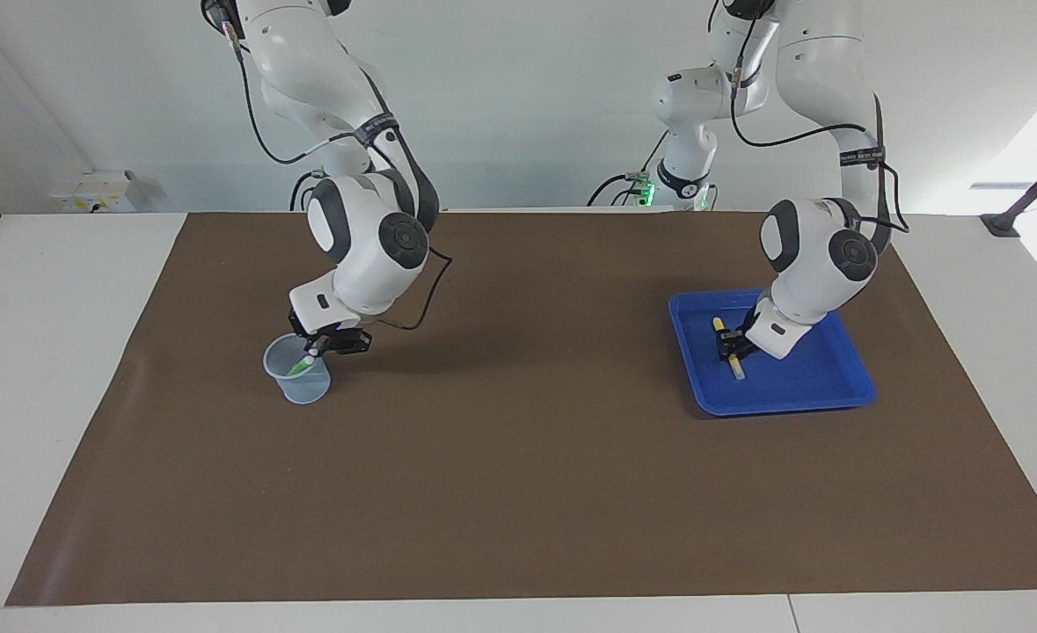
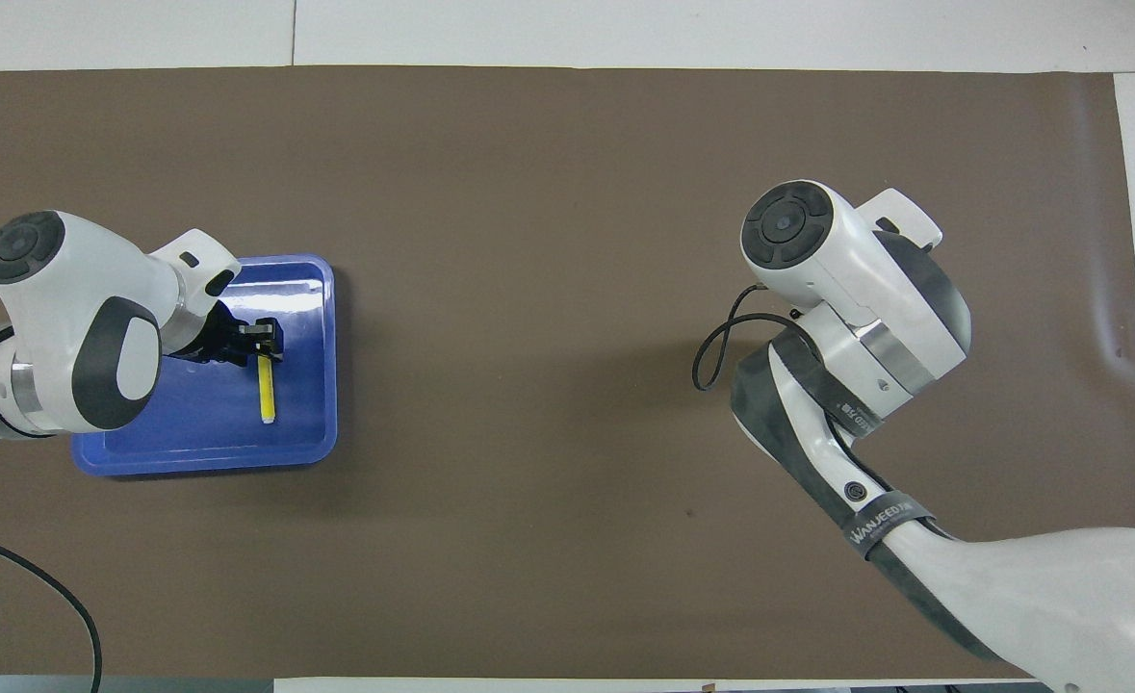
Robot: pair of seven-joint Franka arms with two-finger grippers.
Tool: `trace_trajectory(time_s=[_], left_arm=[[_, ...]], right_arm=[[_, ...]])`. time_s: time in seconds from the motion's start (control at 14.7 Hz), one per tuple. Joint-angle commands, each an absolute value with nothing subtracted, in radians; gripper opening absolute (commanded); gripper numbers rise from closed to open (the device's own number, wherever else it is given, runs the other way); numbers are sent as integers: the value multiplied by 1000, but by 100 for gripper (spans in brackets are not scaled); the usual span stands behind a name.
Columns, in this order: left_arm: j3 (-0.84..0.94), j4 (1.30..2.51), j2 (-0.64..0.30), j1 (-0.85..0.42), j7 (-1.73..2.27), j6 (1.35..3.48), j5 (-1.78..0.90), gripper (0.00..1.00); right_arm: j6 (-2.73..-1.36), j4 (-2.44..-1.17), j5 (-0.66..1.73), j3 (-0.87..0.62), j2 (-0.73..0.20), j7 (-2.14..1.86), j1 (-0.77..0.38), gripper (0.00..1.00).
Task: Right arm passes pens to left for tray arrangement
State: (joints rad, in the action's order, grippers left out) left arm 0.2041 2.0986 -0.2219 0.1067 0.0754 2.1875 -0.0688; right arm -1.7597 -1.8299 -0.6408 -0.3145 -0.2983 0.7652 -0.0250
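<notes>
Now, right gripper [image 1: 323, 345] low at plastic cup [image 1: 298, 384] rim, clenched, seemingly on whitish top of green pen [image 1: 303, 363] leaning inside cup just below it.

Advice: lift straight up along pen's lean until tip clears rim; sideways pull risks tipping light cup.

Well away, toward other arm's end: left gripper [image 1: 731, 345] down inside blue tray [image 1: 791, 406], at upper end of yellow pen [image 2: 267, 390]; grip state cannot tell. Pen appears to lie on tray floor.
</notes>
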Motion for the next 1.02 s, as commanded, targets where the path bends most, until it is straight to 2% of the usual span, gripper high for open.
trace_trajectory(time_s=[0.0,0.14,0.2,0.48,0.68,0.95], left_arm=[[209,2123,-201,118,87,2212,-51,100],[209,2123,-201,118,86,2214,-51,100],[209,2122,-201,118,86,2212,-51,100],[209,2083,-201,121,86,2172,-55,100],[207,1962,-192,121,94,2004,-66,100],[204,1722,-190,120,228,1723,-136,100]], right_arm=[[-1769,-1832,-675,-321,-299,788,-25,12],[-1767,-1832,-675,-321,-299,787,-25,12],[-1766,-1830,-675,-321,-299,787,-25,0],[-1758,-1821,-667,-322,-250,744,-20,0],[-1753,-1815,-596,-318,-193,716,-15,0],[-1721,-1770,-427,-316,-126,707,-14,0]])
